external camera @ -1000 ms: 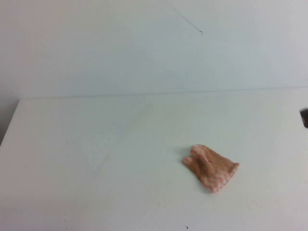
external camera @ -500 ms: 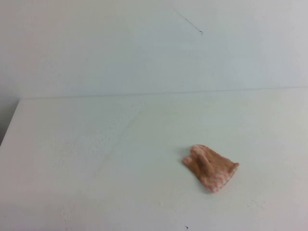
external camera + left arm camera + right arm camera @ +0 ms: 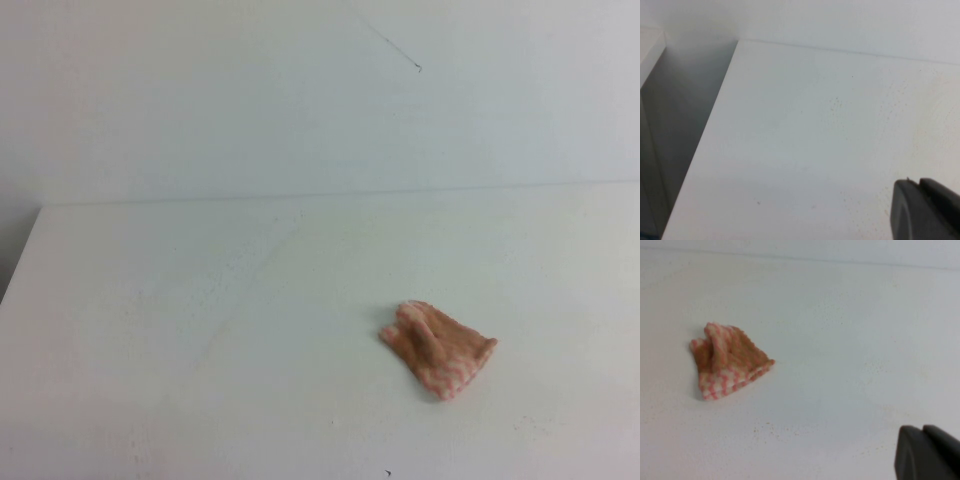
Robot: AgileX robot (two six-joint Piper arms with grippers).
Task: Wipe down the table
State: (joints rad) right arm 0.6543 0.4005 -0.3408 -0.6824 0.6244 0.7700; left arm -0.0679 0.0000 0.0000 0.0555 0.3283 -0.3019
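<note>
— Firstly, what is shown in the high view?
— A white table [image 3: 200, 300] is seen in front of a pale wall [image 3: 300, 100]. A small crumpled cloth [image 3: 438, 348], tan with a pink-and-white checked border, is laid on the right half of the table. Neither gripper is caught in this view, so no place relative to them can be given from here.

— And what is seen from the left wrist?
— The left gripper [image 3: 920, 187] is shown as two dark fingers pressed together, with only a thin seam between them and nothing pinched. It is held above bare table [image 3: 815, 125]. The table's side edge and far edge are joined at a corner well ahead of it.

— What is given by the right wrist view?
— The right gripper [image 3: 923, 432] is likewise shown with its dark fingers pressed together and nothing held between them. It is held above the table [image 3: 850, 340]. The cloth [image 3: 729, 360] is found ahead of it and off to one side, well apart from the fingertips and untouched. The cloth is bunched, with a folded ridge raised along its top.
</note>
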